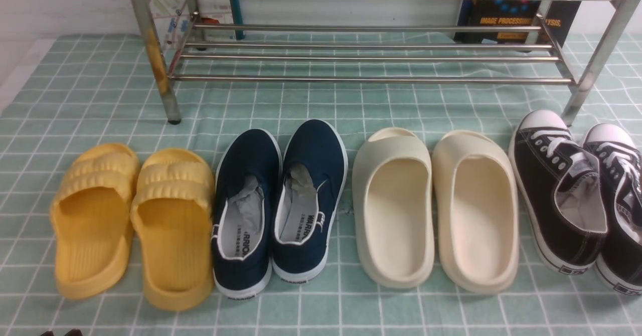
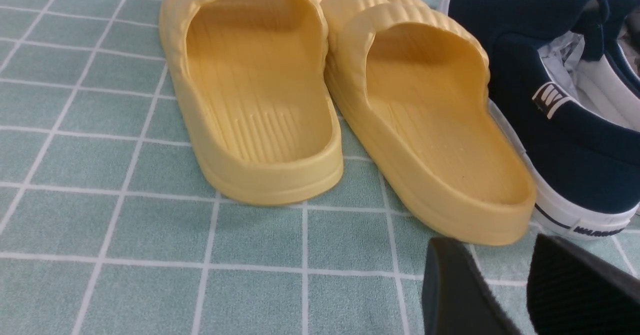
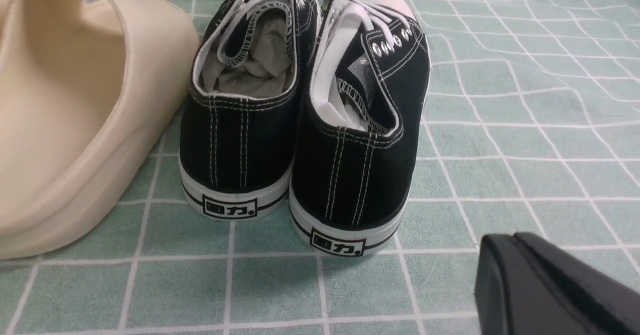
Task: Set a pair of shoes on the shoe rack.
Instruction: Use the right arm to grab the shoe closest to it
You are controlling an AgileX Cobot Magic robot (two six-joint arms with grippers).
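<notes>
Currently, no shoe transfer is complete: both black canvas lace-up sneakers (image 1: pixel 567 200) stand at the tiled cloth's right side, before the shiny steel-tube rack (image 1: pixel 371 79). Left gripper (image 2: pixel 487 242): fingers apart, empty. Right gripper (image 3: pixel 505 237): closed, empty. Both placements remain.

Bright, even light; claw (image 2: pixel 482 242) softly blurred.
</notes>
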